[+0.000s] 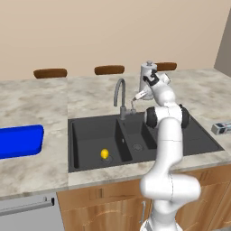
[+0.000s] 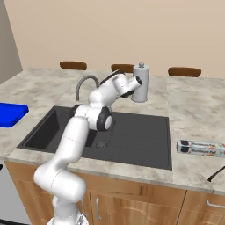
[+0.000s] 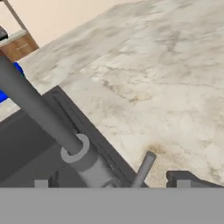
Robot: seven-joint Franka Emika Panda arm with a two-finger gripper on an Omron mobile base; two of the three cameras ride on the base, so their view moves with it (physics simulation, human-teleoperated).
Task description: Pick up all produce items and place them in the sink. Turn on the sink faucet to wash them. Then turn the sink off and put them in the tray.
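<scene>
- The hand (image 1: 134, 104) is being held spread open just beside the base of the sink faucet (image 1: 120, 96), nothing gripped between its fingers.
- The faucet's small side lever (image 3: 144, 169) is being seen between the fingertips (image 3: 186, 179) in the hand view.
- The yellow fruit (image 1: 104, 154) is lying in the large basin of the sink (image 1: 90, 131), forward of the faucet.
- The blue tray (image 1: 18, 140) is sitting on the counter (image 1: 40, 103), well left of the faucet.

A rendered home kitchen: a marbled stone counter (image 1: 36, 99) holds a black double-basin sink (image 1: 90, 131) with a grey gooseneck faucet (image 1: 120, 97), wooden cabinets (image 2: 132, 204) run beneath, and chair backs (image 1: 109, 69) line the counter's far edge.
</scene>
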